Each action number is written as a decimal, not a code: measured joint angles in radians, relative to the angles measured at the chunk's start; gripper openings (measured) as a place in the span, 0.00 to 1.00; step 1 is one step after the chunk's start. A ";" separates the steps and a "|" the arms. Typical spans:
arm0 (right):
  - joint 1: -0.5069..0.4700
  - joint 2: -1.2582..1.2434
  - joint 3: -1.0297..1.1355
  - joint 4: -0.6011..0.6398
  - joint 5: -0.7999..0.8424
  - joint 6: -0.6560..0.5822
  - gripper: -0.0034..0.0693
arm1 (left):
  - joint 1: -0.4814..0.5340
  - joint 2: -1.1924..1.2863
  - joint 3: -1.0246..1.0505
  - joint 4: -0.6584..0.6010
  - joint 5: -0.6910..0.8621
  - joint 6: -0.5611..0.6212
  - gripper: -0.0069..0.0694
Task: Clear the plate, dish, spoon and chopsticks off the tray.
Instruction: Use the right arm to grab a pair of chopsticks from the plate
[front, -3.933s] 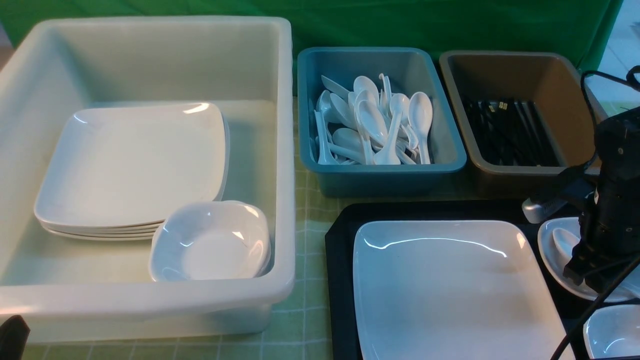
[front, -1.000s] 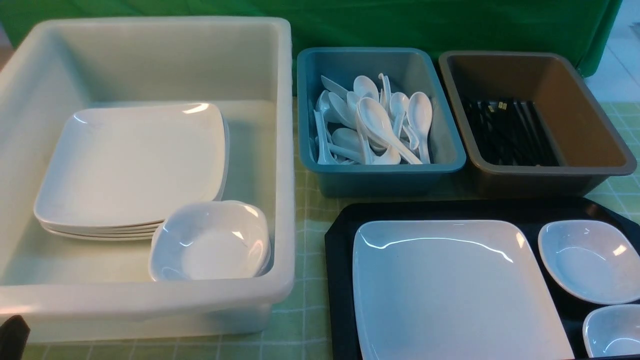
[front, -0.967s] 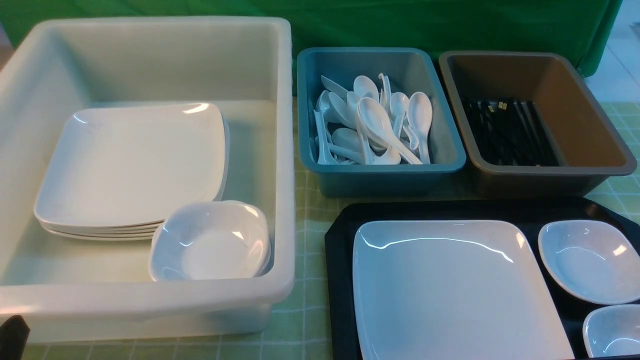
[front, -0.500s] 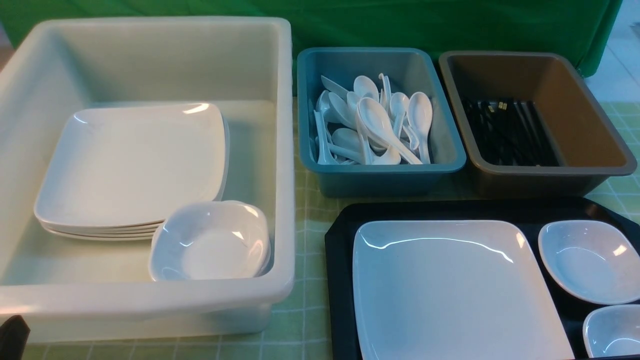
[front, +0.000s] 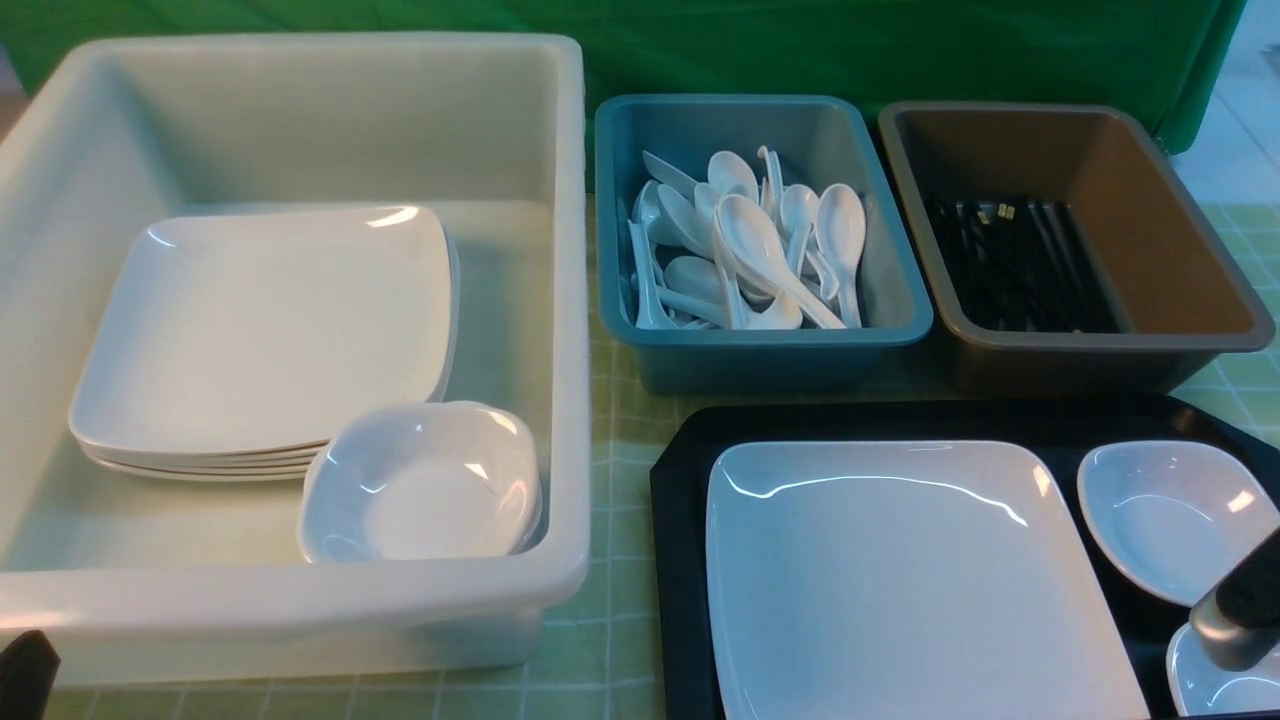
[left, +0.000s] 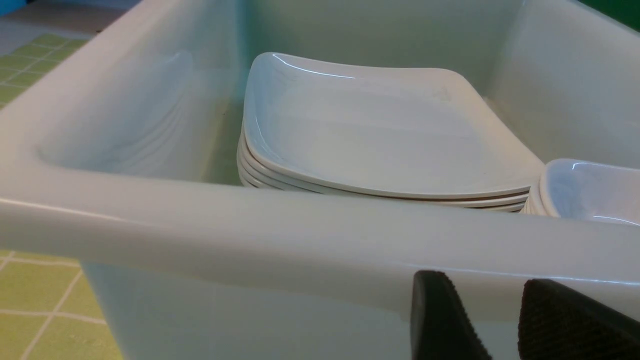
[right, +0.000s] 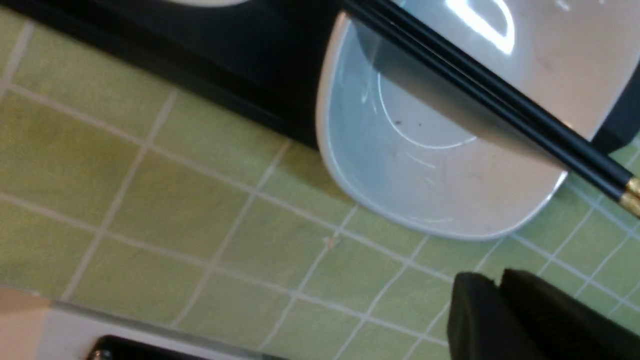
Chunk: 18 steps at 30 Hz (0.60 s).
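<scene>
The 2 chopsticks (right: 480, 85) lie propped across the dish (right: 425, 165), leaving room to pinch; the right claw (right: 482, 277) nearby looks closed and empty, the left claw (left: 482, 277) apart.

The tray (front: 680, 560) and the plate (front: 900, 580) are both cut off at the near edge. A grey-and-black piece of the right arm (front: 1240, 615) covers part of the near-right dish (front: 1210, 692), which is itself cropped. The right hand (right: 492, 282) shows only two dark, cropped fingers, and whether they are parted cannot be told. The chopsticks (right: 480, 87) leave the wrist picture at both ends. Of the left hand (left: 482, 285) only the fingertips show.
</scene>
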 joint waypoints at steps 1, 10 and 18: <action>0.000 0.015 0.000 0.000 -0.010 -0.013 0.20 | 0.000 0.000 0.000 0.000 0.000 0.000 0.38; 0.000 0.179 0.000 -0.022 -0.095 -0.382 0.59 | 0.000 0.000 0.000 0.000 0.000 0.000 0.38; 0.000 0.235 0.000 -0.152 -0.157 -0.524 0.61 | 0.000 0.000 0.000 0.000 0.000 0.000 0.38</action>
